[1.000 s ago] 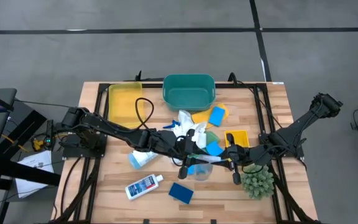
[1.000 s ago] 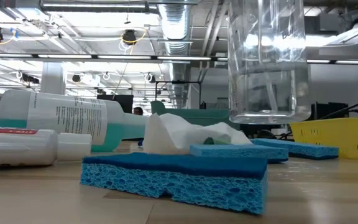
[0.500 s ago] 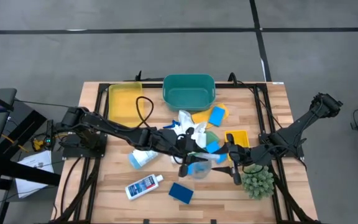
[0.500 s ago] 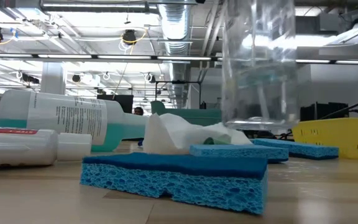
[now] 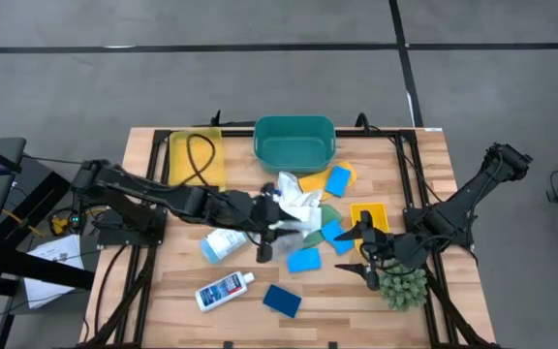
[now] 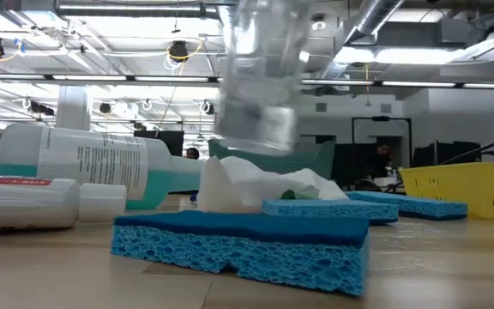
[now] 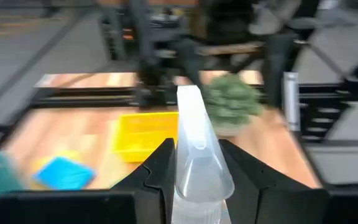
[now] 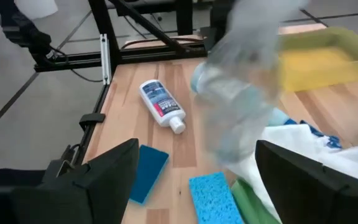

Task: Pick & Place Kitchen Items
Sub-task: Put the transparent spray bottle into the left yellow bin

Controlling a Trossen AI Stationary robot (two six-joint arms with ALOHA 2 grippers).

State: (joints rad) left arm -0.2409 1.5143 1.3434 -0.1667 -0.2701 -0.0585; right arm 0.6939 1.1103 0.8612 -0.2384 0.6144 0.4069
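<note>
My left gripper (image 5: pixel 267 237), left of the table's middle, is shut on the small clear bottle (image 7: pixel 194 124). The low view shows the bottle (image 6: pixel 260 86) blurred, above the white cloth (image 6: pixel 247 184). My right gripper (image 5: pixel 364 254) stands open beside the spiky plant (image 5: pixel 402 284), with nothing between its fingers; in its wrist view the bottle (image 8: pixel 238 99) is a blur ahead of it. The clear spray bottle (image 5: pixel 221 244) and the white labelled bottle (image 5: pixel 223 289) lie on their sides on the table. Light-blue sponges (image 5: pixel 303 259) and a dark-blue sponge (image 5: pixel 282 301) lie flat. My left gripper pinches the clear bottle between its two fingers at the narrow neck. The fingers come nearly level from the table's left side. The bottle's top stands above the fingers and its body (image 6: pixel 256 112) hangs below them, slightly tilted, clear of the table.
A teal basin (image 5: pixel 294 141) stands at the far middle. A yellow tray (image 5: pixel 184 155) is at the far left, with a black cable over it. A small yellow tray (image 5: pixel 369 215) sits right of the cloth heap (image 5: pixel 308 199). Bare wood shows along the near edge.
My right gripper has opened and stays beside the plant. My left gripper has drawn back toward the table's left edge and risen, carrying the clear bottle away from my right gripper. The bottle hangs higher and more tilted now, and a light-blue sponge that lay beneath it shows.
</note>
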